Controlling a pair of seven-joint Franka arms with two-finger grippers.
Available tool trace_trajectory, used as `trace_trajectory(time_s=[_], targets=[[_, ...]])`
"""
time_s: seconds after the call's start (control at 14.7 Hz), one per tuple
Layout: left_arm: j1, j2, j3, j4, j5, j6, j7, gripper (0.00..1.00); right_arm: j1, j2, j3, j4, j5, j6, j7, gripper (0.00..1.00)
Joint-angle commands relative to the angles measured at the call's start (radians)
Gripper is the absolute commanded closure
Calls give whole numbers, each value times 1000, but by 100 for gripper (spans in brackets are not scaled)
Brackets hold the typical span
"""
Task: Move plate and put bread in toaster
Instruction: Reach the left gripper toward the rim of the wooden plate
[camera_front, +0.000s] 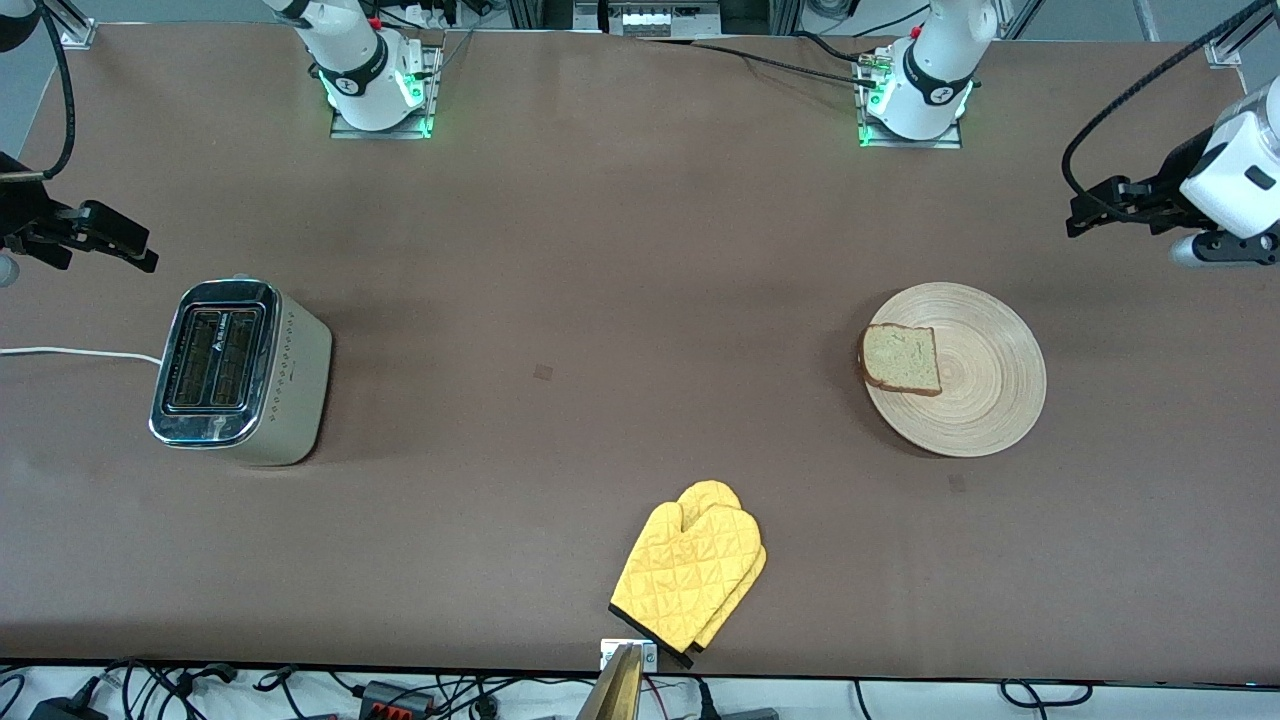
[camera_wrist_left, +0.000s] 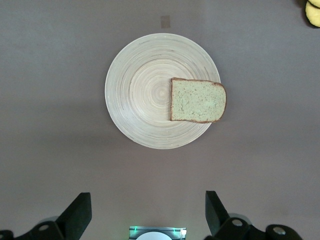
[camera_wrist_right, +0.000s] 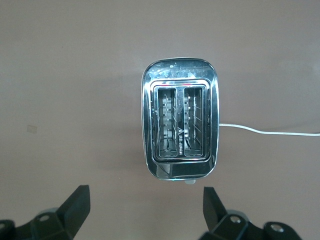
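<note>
The wooden plate (camera_front: 985, 385) lies on the table toward the left arm's end. The bread (camera_front: 902, 359) lies flat on the plate at its rim toward the right arm's end. Both show in the left wrist view, plate (camera_wrist_left: 142, 95) and bread (camera_wrist_left: 197, 100). The toaster (camera_front: 240, 372) stands toward the right arm's end with both slots empty; it shows from above in the right wrist view (camera_wrist_right: 180, 100). My left gripper (camera_front: 1078, 212) is open and empty, up over bare table beside the plate (camera_wrist_left: 148, 200). My right gripper (camera_front: 135, 248) is open and empty, over bare table beside the toaster (camera_wrist_right: 146, 195).
A yellow oven mitt (camera_front: 690, 575) lies near the table's edge closest to the front camera, midway along it; its tip shows in the left wrist view (camera_wrist_left: 314, 12). The toaster's white cord (camera_front: 70, 352) runs off toward the right arm's end.
</note>
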Motion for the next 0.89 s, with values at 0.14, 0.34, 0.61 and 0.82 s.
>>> trace_trajectory(time_s=[0.14,0.34,0.61,0.82], targets=[[80,118,5,45,-37,-6,8,0,-10,-34,8,-39,-7,10,-18,0],[173,231,5,42,-147,32,53,0,-10,-34,8,-39,-11,13,-18,0],[263,381,5,39,-210,92,250,0,-8,-32,10,-39,-11,19,-18,0],[333,486,1,33,-242,155,394,0,-7,-32,10,-39,-11,19,-17,0]])
